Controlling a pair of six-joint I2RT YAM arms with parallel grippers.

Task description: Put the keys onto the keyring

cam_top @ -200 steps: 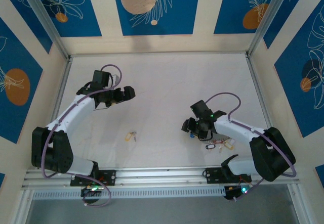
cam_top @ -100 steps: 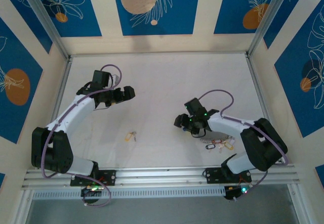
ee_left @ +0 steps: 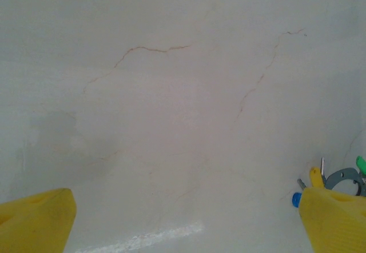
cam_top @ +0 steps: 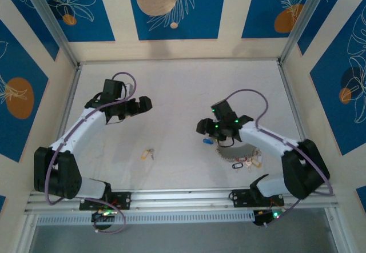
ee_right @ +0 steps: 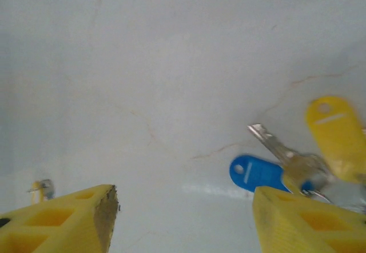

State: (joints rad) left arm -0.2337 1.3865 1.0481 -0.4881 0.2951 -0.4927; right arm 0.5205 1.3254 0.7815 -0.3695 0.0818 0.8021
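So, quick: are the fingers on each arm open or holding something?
Left gripper: open, fingers wide apart, holding nothing.
Right gripper: open, nothing between its fingers; the keys sit close beside one finger.

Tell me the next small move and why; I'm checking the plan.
Probably close the right gripper on the keyring: its keys lie close beside one finger, and the gripper's jaws stand open.
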